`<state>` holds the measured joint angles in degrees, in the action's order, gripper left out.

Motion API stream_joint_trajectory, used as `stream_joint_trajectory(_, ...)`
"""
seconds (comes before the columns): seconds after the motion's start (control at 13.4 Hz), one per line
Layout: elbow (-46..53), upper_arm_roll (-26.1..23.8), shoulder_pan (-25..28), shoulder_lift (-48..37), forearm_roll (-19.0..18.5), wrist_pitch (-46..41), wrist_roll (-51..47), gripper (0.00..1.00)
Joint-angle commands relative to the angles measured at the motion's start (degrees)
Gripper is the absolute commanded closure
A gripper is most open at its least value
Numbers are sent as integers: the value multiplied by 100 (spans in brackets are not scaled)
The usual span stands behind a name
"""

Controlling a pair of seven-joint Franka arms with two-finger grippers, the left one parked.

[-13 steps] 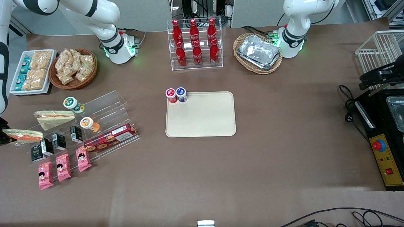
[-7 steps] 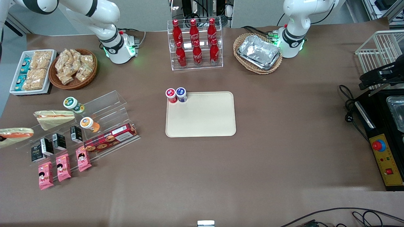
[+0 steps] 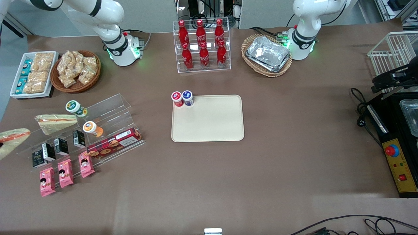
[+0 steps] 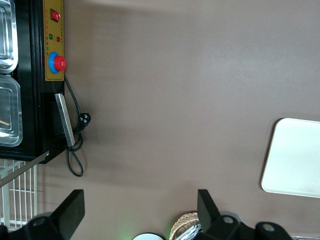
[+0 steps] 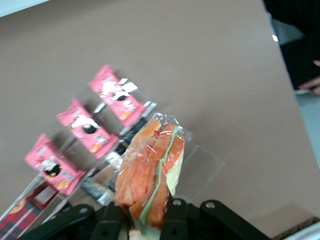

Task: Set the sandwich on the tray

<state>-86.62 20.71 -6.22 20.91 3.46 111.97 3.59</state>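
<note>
From the front I see the sandwich point(image 3: 11, 138) lifted at the working arm's end of the worktop, the tray point(image 3: 207, 130) well apart toward the middle; at the right wrist my gripper point(image 5: 145, 220) is clamped on the sandwich's point(image 5: 150, 175) end, long axis pointing away.

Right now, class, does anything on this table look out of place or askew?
Yes. The green-lidded cup and orange-lidded cup lie tipped on the clear display stand, while the two cups at the tray stand upright. The sandwich hangs tilted in the pincer, off the table.
</note>
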Motion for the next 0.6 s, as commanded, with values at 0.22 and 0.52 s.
stream_joint_trajectory(0.22, 75, 12, 1683, -219, -3, -158, 142, 89)
stream_joint_trajectory(0.52, 75, 3, 2255, -219, 461, -176, -1303, 89)
